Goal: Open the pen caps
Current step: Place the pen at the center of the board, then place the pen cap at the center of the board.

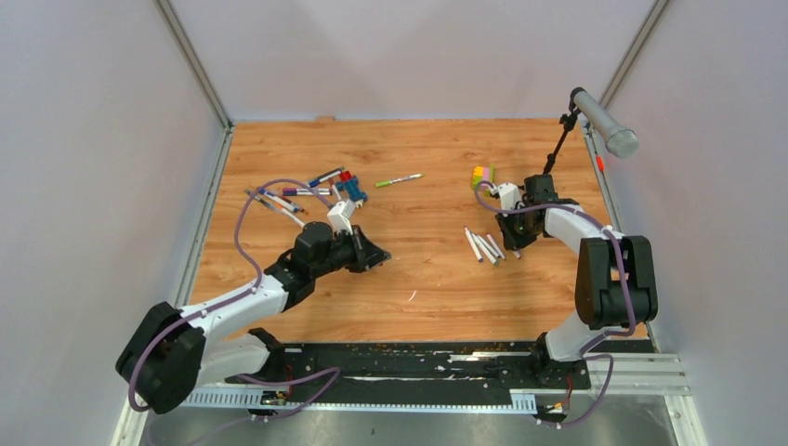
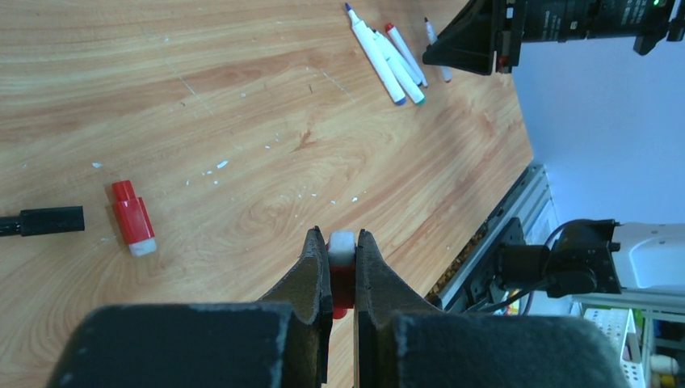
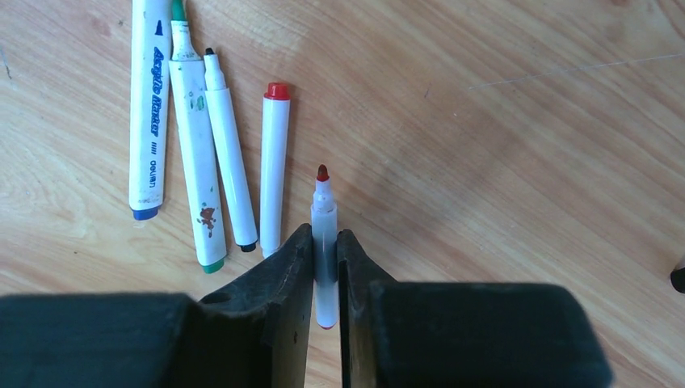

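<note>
While right gripper (image 3: 325, 233) jaws pinch uncapped red pen (image 3: 324, 202) just beside row of four pens (image 3: 230, 153), settle barrel flat on table (image 3: 525, 162) before parting jaws. Left gripper (image 2: 340, 234) clamped on red cap (image 2: 342, 250); drop beside loose red cap (image 2: 133, 218), away from pens.

The table (image 1: 437, 279) is light-brown wood with darker grain. The black right gripper (image 3: 325, 234) pinches the red-tipped pen (image 3: 324, 214), which has a white barrel. Four more white barrels lie beside the red-tipped pen. Going outward from it they are the red-ended pen (image 3: 273, 170), the black pen (image 3: 230, 153), the green pen (image 3: 194, 153) with small green and brown marks, and the blue pen (image 3: 150, 105) with blue lettering. The black left gripper (image 2: 341, 236) grips the held cap (image 2: 342, 259), red with a white top. The loose cap (image 2: 133, 218) is also red and white.
</note>
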Action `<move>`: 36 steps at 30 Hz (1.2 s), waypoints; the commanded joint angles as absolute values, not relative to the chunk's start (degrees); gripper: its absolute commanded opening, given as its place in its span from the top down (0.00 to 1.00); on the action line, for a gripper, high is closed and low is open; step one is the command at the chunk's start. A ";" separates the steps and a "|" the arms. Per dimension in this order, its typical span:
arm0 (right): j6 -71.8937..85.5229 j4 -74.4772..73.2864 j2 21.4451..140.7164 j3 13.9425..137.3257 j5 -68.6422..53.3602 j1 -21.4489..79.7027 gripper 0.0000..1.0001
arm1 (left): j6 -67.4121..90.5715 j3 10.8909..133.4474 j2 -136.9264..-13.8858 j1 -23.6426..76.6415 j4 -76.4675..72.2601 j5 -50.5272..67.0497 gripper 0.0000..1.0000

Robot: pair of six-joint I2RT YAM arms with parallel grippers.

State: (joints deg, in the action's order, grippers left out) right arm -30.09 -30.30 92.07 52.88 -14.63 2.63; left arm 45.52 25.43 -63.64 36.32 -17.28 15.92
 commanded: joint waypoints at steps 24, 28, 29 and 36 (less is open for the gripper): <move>-32.01 -33.88 88.42 56.16 -20.34 2.41 0.75 | 38.74 40.22 -76.23 45.90 3.78 0.15 1.00; -32.76 -34.42 86.89 56.18 -22.01 2.46 0.73 | 37.68 45.35 -81.62 46.62 10.95 -5.22 0.98; -32.97 -34.49 86.54 56.14 -22.32 2.45 0.73 | 37.30 46.44 -83.00 46.66 12.23 -6.40 0.97; -33.68 -34.92 84.85 56.07 -24.26 2.46 0.72 | 34.78 53.23 -91.58 46.67 16.05 -9.34 0.90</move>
State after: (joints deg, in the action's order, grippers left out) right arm -32.12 -34.17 87.26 54.06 -21.65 2.55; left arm 37.30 49.06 -88.33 46.46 12.36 -5.80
